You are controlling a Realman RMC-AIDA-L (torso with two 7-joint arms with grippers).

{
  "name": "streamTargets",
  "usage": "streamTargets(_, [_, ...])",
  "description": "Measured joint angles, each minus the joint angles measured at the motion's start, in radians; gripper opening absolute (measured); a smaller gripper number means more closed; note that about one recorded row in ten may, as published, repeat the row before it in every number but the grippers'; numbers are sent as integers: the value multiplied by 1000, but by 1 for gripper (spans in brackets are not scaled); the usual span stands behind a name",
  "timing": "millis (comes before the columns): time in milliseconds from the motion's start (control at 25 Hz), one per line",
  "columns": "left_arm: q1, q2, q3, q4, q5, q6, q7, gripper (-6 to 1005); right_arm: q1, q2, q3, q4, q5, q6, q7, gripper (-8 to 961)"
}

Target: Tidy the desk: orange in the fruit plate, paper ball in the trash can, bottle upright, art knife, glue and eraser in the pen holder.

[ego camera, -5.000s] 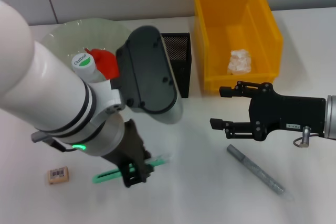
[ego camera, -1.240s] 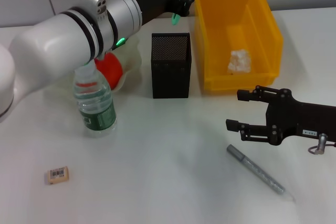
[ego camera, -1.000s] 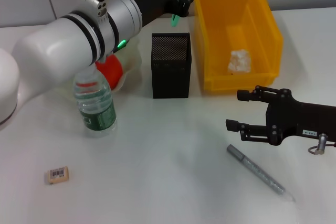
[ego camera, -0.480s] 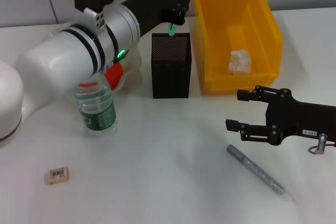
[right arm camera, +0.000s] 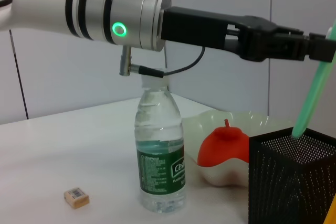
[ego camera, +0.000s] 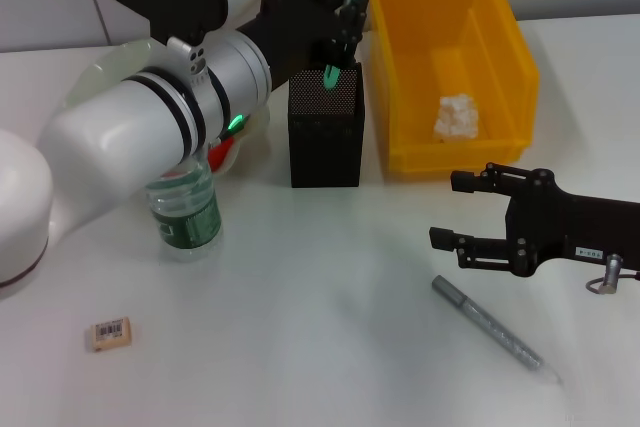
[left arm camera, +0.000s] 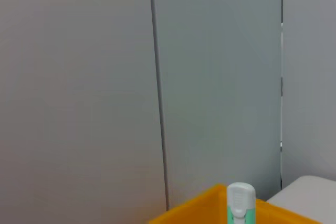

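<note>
The art knife is a slim green tool with a paler whitish cap at its top, standing nearly upright with its lower tip inside the open mouth of the black mesh pen holder. The left end effector is closed on the knife's upper shaft, directly above the holder. Behind the left arm, the orange lies in the pale fruit plate, and the bottle stands upright on the white bench just in front of the plate. The eraser lies near the bench's front left. The yellow trash can beside the holder contains the paper ball. The right end effector hovers with its fingers spread and empty, near a grey glue stick lying on the bench.
</note>
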Motion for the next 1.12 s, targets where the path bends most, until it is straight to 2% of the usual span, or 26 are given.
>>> streamTargets(520, [-26,0,10,-60,-11,-6,0,291,-2,0,0,-2,0,-3,0,764])
streamTargets(1120, [-18,0,15,-82,-46,-29,-1,300,-1,0,11,-4,0,-3,0,763])
